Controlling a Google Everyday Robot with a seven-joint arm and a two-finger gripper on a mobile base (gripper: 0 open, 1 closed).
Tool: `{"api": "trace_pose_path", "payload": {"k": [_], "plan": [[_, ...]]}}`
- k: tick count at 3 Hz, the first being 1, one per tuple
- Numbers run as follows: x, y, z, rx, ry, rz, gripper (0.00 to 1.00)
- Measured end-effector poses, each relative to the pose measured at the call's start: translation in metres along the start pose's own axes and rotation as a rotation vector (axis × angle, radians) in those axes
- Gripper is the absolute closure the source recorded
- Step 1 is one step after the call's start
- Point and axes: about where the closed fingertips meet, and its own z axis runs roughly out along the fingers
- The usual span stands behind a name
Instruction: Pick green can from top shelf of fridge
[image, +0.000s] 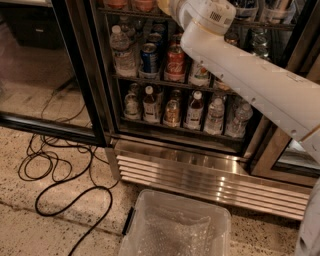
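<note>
The fridge (105, 100) stands open, its black frame and glass door on the left. My white arm (240, 70) reaches from the right up into its upper part. The arm's wrist (202, 12) is at the top edge of the view, and the gripper beyond it is out of view. The green can is out of view. A dark wire rack (125, 11) runs along the top edge with orange-bottomed containers on it; I cannot tell if it is the top shelf.
A middle rack holds a water bottle (121, 50), a blue can (149, 57) and a red can (175, 62). The lower rack holds several bottles (172, 107). Below are a steel slatted grille (200, 175), a clear plastic bin (175, 225) and black cables (55, 165) on the floor.
</note>
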Motion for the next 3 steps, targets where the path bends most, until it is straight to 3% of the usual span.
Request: {"api": "trace_pose_path", "payload": {"k": [1,2,3], "plan": [[0.0000,0.0000,0.0000,0.000,0.000,0.000,0.89],[0.0000,0.0000,0.0000,0.000,0.000,0.000,1.00],[-0.0055,-0.0001,-0.0008,0.002,0.007,0.033,1.00]]}}
